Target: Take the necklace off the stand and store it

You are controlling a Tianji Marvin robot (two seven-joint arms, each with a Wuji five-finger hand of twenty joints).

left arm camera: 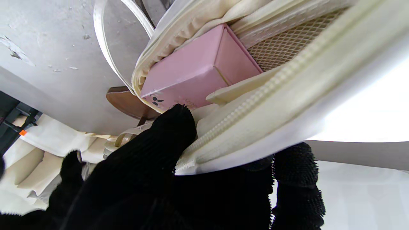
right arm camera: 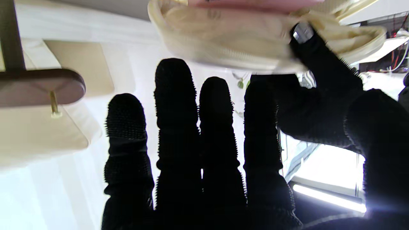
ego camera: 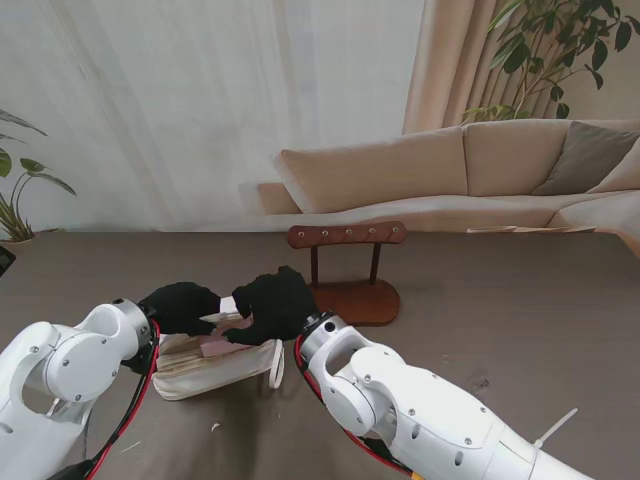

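Held up above the grey table point(ego camera: 520, 300), a cream zippered pouch point(ego camera: 215, 365) is between the two black-gloved hands, nearer to me than the wooden stand point(ego camera: 347, 270). Left hand point(ego camera: 180, 305): fingers clamped on the pouch's zippered rim, holding the opening apart; the left wrist view shows the rim point(left arm camera: 255, 105) pinched between glove fingers point(left arm camera: 172, 134) and a pink box point(left arm camera: 195, 70) lodged inside beside a mesh pocket point(left arm camera: 281, 41). Right hand point(ego camera: 275, 305): poised over the pouch mouth, four fingers point(right arm camera: 175, 105) extended and spread in the right wrist view, thumb point(right arm camera: 319, 57) touching the pouch edge point(right arm camera: 223, 41) with a small silvery piece at its tip; whether it grips anything cannot be told. Stand: crossbar with brass pegs point(right arm camera: 54, 103) bare of any chain. Necklace: not discernible in any view. Beige sofa point(ego camera: 480, 165) lies beyond the table.
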